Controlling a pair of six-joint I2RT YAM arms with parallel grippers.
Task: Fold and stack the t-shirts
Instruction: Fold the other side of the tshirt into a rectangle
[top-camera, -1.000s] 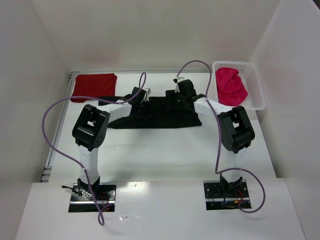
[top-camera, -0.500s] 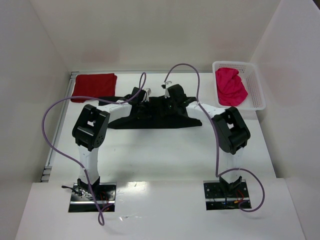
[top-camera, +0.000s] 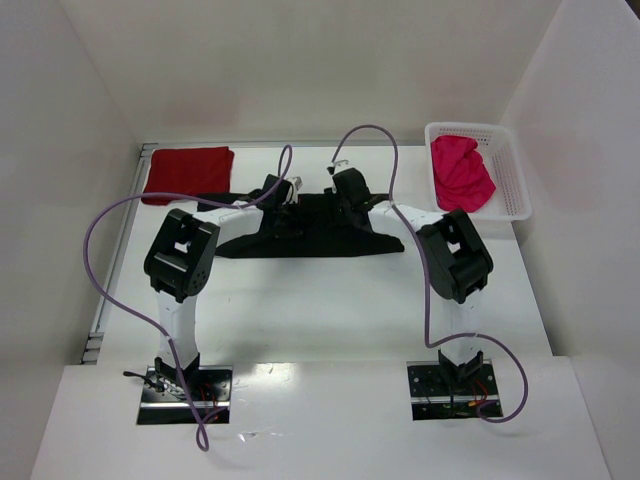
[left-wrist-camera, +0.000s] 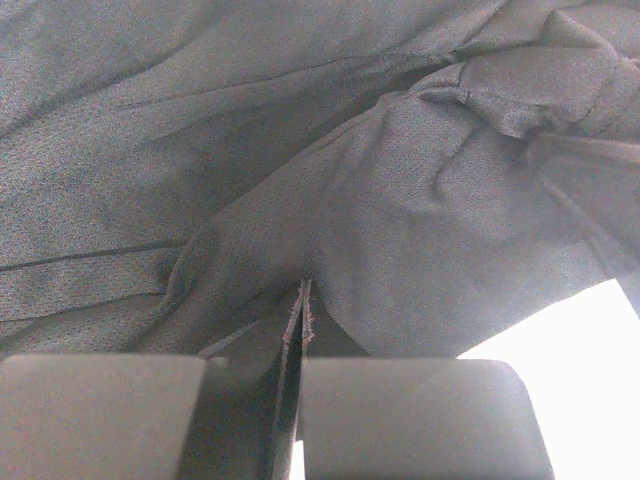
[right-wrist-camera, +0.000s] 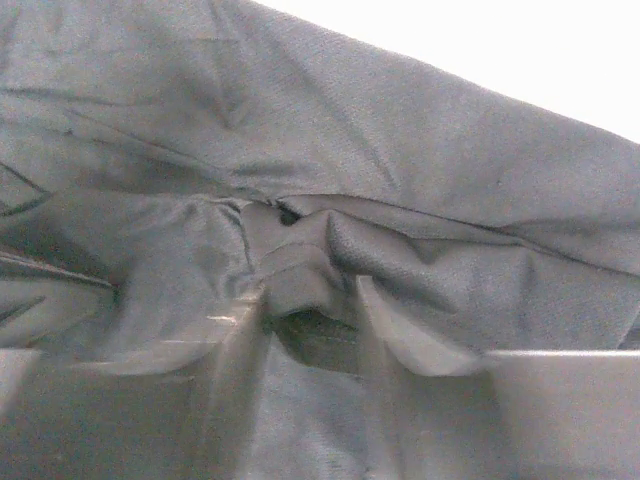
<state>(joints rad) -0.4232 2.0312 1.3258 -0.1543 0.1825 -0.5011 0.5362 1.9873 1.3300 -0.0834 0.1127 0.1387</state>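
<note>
The black t-shirt (top-camera: 310, 238) lies spread and rumpled in the middle of the table. My left gripper (top-camera: 284, 196) is over its middle, shut on a thin fold of the black t-shirt (left-wrist-camera: 380, 200), which is pinched between the fingers (left-wrist-camera: 400, 420). My right gripper (top-camera: 346, 194) is just beside it, pressed down into the same shirt (right-wrist-camera: 420, 150). Its jaws stand partly apart, a raised bunch of black cloth (right-wrist-camera: 300, 285) between the fingertips (right-wrist-camera: 395, 325). A dark red t-shirt (top-camera: 188, 172) lies folded at the back left. A pink-red t-shirt (top-camera: 460, 172) is crumpled in the basket.
The white mesh basket (top-camera: 510, 180) stands at the back right, against the right wall. White walls close in the table on three sides. A metal rail (top-camera: 115, 260) runs along the left edge. Purple cables (top-camera: 375, 135) arc over both arms.
The right gripper has slid left over the black shirt toward the left gripper, and its jaws have narrowed around a fold. The shirt's right part lies where it was. The left gripper has stayed shut.
</note>
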